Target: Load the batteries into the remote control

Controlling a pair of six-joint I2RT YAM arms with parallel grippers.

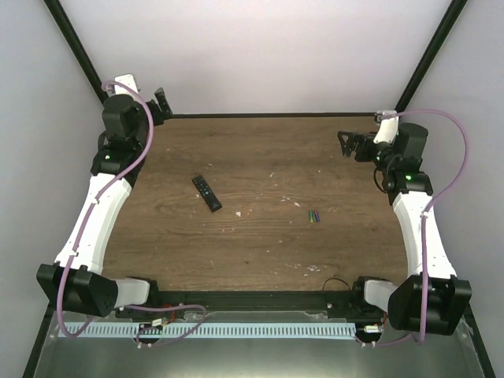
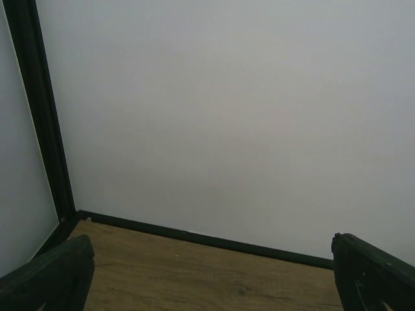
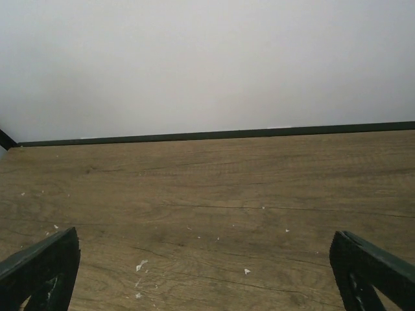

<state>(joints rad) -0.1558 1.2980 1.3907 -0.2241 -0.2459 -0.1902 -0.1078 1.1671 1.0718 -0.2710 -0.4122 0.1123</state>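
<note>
**Top view with both wrist views.** The remote control (image 1: 206, 193) lies flat and aslant on the table (image 1: 260, 150), left of centre. The batteries (image 1: 314, 215), one green and one purple-blue, lie close side by side right of centre, well apart from the remote. The left pincer (image 1: 163, 101) hangs at the far-left corner and the right pincer (image 1: 346, 143) near the far-right edge. Each wrist view shows its fingers (image 3: 39, 269) spread wide with nothing between them.

**Judged handling.** The remote is stiff, light and low, and is best pinched across its narrow width near mid-length. The batteries are hard, smooth and apt to roll, so they are best taken across the barrel, one at a time.

**Surroundings.** Only small white flecks (image 1: 273, 175) dot the wood, and nothing stands between either pincer and its target
</note>
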